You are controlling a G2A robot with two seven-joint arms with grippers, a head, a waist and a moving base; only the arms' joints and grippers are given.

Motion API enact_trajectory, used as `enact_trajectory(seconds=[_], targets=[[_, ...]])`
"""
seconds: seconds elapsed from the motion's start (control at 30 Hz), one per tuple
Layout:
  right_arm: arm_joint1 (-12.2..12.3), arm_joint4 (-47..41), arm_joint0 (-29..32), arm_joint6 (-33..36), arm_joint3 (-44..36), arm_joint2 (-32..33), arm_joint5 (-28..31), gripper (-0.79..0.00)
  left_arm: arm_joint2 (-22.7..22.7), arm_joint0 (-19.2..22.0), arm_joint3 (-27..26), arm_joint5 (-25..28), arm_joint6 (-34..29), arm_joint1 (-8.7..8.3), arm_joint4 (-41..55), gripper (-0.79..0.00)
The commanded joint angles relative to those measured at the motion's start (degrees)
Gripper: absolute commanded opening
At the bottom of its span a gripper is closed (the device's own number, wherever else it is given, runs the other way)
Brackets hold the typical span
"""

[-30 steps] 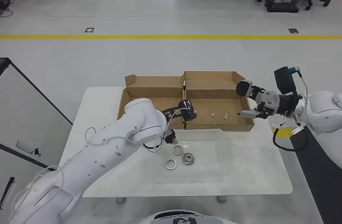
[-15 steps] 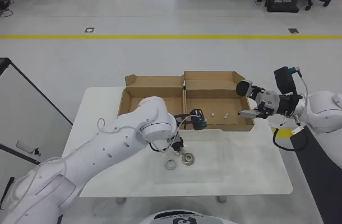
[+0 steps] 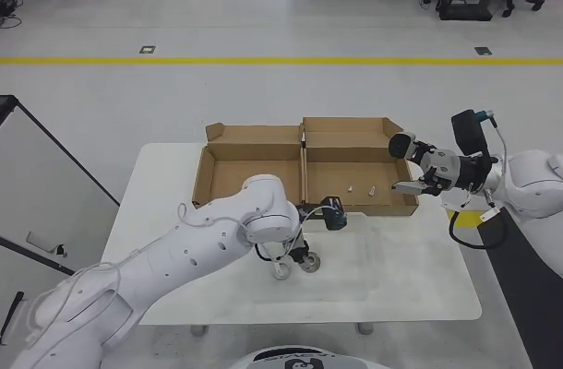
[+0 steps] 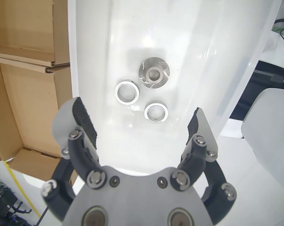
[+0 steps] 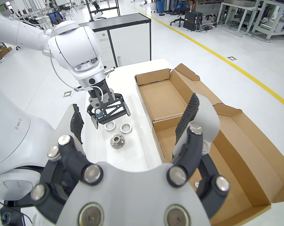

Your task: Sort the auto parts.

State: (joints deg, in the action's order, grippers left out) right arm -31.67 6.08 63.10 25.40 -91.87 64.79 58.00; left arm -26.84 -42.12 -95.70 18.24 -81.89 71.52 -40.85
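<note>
Three metal parts lie in a clear plastic tray (image 4: 203, 48): a flanged hub (image 4: 154, 75) and two plain rings (image 4: 127, 91) (image 4: 156, 112). My left gripper (image 4: 139, 121) hangs open just above them, nearest the closer ring, holding nothing. From the right wrist view the left gripper (image 5: 109, 114) stands over the rings (image 5: 126, 128) and the hub (image 5: 117, 141). In the top view it (image 3: 295, 247) covers one ring; another ring (image 3: 281, 270) and the hub (image 3: 309, 263) show beside it. My right gripper (image 3: 413, 186) is open and empty at the cardboard box's right end.
A two-compartment cardboard box (image 3: 254, 175) lies behind the tray, with two small parts (image 3: 360, 192) in its right compartment. The left compartment (image 5: 163, 99) holds nothing visible. Bare white table (image 3: 161, 240) lies left of the tray.
My left arm moved a little lower and toward the table's front and now hovers over the rings in the tray. The right arm has kept still.
</note>
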Motion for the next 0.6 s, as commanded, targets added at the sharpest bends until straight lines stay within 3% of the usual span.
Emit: enact_trajectory(seconds=[0.0,0.57], targets=[[0.0,0.0,0.0,0.0,0.0,0.0,0.0,0.0,0.65,-0.03,0.65,-0.18,0.35,0.28,-0.28,0.0],[0.0,0.0,0.0,0.0,0.0,0.0,0.0,0.0,6.45,1.55,5.58,-3.42,0.64,4.38,1.06,0.0]])
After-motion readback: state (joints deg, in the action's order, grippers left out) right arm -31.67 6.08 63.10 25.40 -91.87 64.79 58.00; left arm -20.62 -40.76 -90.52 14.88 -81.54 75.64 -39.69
